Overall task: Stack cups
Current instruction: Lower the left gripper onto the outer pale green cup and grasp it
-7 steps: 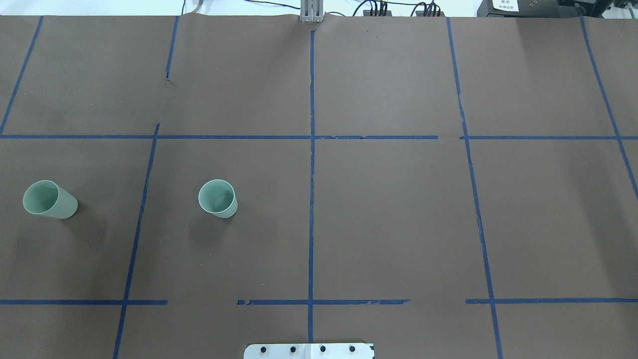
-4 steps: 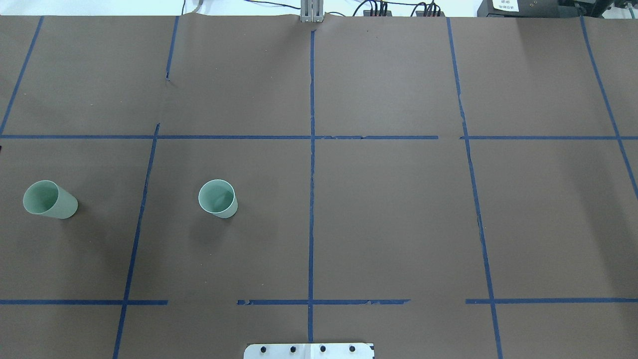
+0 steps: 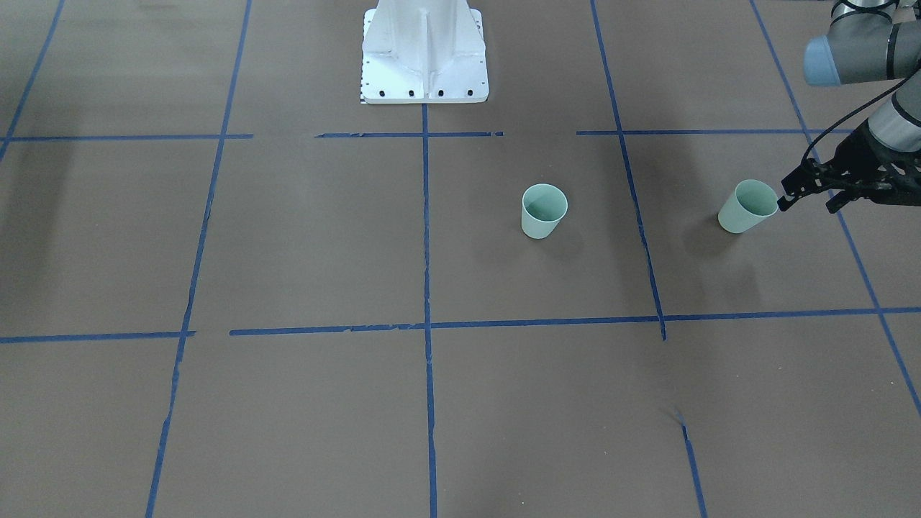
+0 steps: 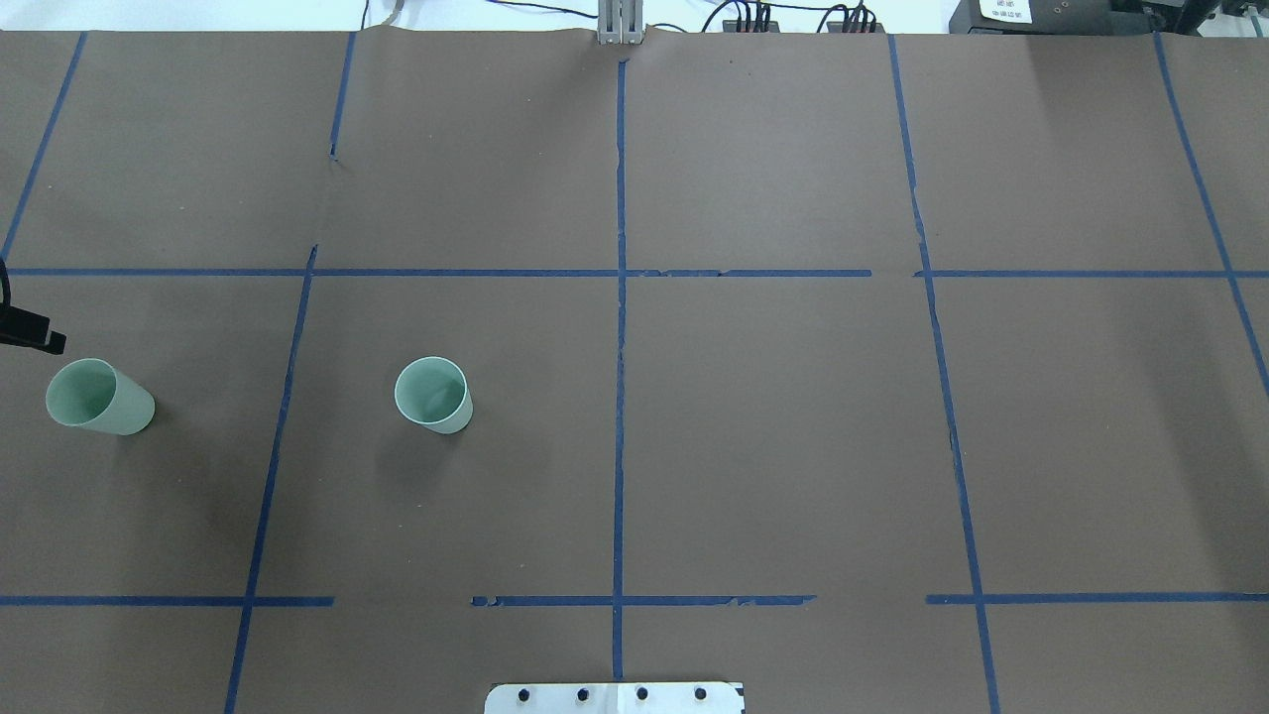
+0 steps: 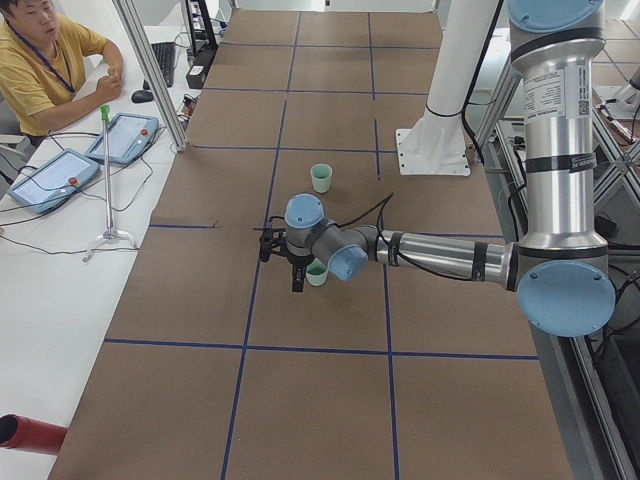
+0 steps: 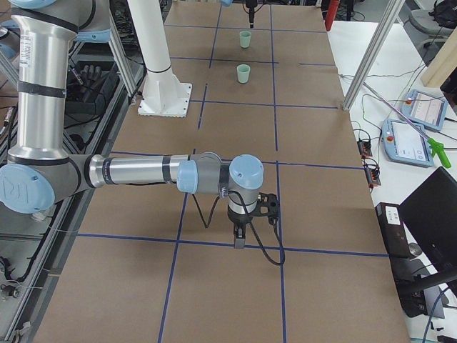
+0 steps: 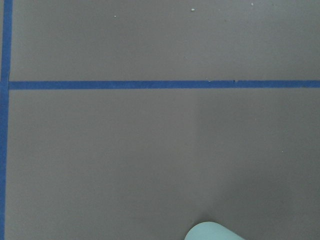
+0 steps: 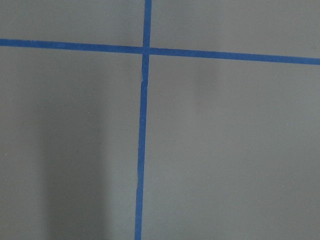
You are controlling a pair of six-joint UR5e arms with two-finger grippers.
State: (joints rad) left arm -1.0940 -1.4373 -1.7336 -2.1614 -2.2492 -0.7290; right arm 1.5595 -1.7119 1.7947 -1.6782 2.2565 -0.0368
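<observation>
2 pale mint-green cups stand mouth up on the brown-papered table (image 4: 793,446), both on the robot's left half and well apart from each other. The inner cup (image 4: 433,395) (image 3: 543,211) sits in the grid square just left of the centre line of blue tape (image 4: 620,397). The outer cup (image 4: 99,397) (image 3: 747,208) sits in the next square out, near the table's left end. The left gripper (image 3: 809,198) hangs just beside the outer cup, on the side away from the inner cup. Its jaws are spread wide and hold nothing, and 1 black fingertip (image 3: 786,196) is close by the cup's rim, though I cannot tell whether it touches. From overhead only 1 finger (image 4: 32,333) of it shows at the left edge, a little beyond the cup. The left wrist camera catches a pale sliver of that cup's side (image 7: 212,232) at its bottom edge. The right gripper (image 6: 250,221) appears only in the side view from the robot's right, well above the table near a tape crossing and far from both cups. Its jaws are wide open. The white pedestal (image 3: 424,50) stands at the table's near edge on the centre line.
</observation>
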